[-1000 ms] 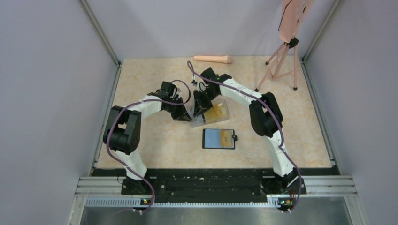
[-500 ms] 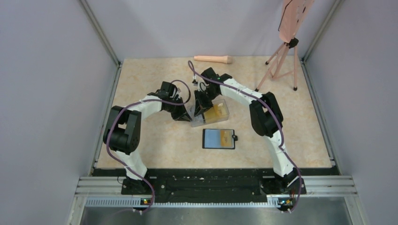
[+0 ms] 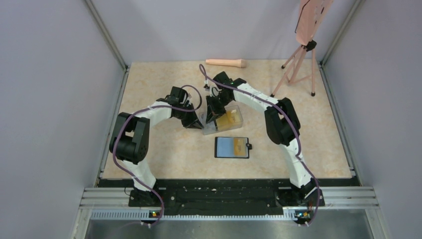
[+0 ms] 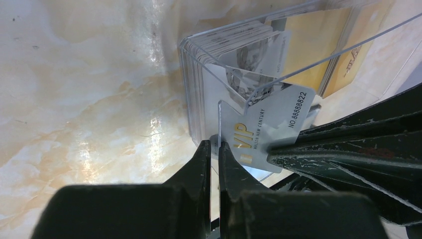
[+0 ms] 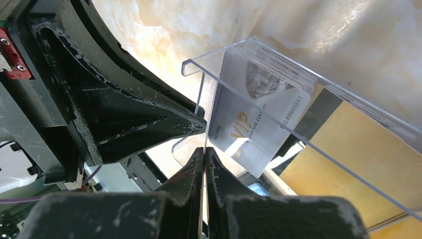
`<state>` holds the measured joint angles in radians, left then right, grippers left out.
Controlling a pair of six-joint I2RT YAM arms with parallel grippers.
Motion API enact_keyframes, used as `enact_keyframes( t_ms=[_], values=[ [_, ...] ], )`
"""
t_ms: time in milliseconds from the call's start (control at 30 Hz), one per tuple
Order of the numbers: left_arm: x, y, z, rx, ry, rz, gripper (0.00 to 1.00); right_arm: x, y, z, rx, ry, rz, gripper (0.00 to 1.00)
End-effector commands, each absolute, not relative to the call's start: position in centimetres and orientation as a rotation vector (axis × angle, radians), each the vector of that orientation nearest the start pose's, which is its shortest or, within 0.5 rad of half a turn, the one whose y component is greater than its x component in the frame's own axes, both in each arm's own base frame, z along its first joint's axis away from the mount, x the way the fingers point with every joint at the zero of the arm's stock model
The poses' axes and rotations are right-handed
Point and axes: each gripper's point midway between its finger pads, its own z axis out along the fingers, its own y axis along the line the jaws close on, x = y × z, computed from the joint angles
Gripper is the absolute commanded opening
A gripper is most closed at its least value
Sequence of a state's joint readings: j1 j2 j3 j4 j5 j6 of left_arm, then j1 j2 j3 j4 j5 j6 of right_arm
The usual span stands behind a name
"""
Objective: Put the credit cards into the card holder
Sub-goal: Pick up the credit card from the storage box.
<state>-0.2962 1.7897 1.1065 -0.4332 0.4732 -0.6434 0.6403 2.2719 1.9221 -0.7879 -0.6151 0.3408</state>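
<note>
**Grey card at my right fingertips**

My right gripper [image 5: 204, 151] is pinched shut at the near corner of the grey card [image 5: 259, 127]; whether it holds the card, I can't tell. The card slants up and rightward out of the clear box [image 5: 259, 59]. My left gripper [image 4: 213, 145] clamps the card. The card holder [image 3: 232, 147] lies open closer to me than both grippers.

One camera sits high behind the arm bases [image 3: 144, 196], looking down over the whole worktop [image 3: 164, 149]. Wrist cameras look closely along the left claw [image 4: 214, 147] and right claw [image 5: 205, 152], both catching the clear box [image 4: 185, 69] and grey card [image 4: 271, 127].
</note>
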Motion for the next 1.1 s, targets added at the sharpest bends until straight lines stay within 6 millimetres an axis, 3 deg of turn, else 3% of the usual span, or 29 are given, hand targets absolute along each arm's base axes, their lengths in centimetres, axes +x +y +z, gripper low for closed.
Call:
enact_keyframes(
  t_ms=[0, 467, 833, 933, 1067],
  values=[
    [32.1, -20.7, 3.0, -0.386, 2.83, -0.844, 0.0, 35.0, 38.0, 12.7, -0.612, 2.627, 1.074, 0.0],
    [34.1, -16.9, 3.9, -0.567, 2.725, -0.766, 0.0, 37.4, 33.6, 19.2, -0.351, 2.417, 1.082, 0.0],
    [33.5, -10.9, 4.6, -0.763, 2.633, -0.635, 0.0, 36.3, 32.0, 19.4, -0.333, 2.425, 1.107, 0.0],
    [33.8, -11.1, 5.8, -0.729, 2.594, -0.678, 0.0, 35.9, 31.6, 19.6, -0.336, 2.41, 1.129, 0.0],
    [34.1, -12.0, 8.2, -0.652, 2.536, -0.755, 0.18, 35.3, 31.1, 20.2, -0.336, 2.381, 1.159, 0.0]
  ],
)
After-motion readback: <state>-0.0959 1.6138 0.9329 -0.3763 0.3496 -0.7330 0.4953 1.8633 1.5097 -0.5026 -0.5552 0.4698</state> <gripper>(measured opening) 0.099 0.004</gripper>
